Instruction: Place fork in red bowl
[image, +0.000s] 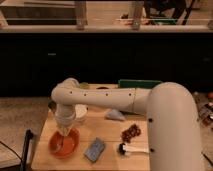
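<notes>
The red bowl (64, 143) sits at the front left of the wooden table (107, 134). My gripper (64, 131) hangs straight down from the white arm, right over the bowl and close to its rim. A thin pale streak inside the bowl, under the gripper, looks like the fork (59, 145). I cannot tell whether the gripper still holds it. The gripper's tips are hidden against the bowl.
A blue sponge (94, 149) lies right of the bowl. A bunch of dark red grapes and a black-and-white item (129, 149) lie further right. A pale blue object (115, 115), a white cup (80, 111) and a green tray (139, 83) are behind. My arm's big white body covers the table's right side.
</notes>
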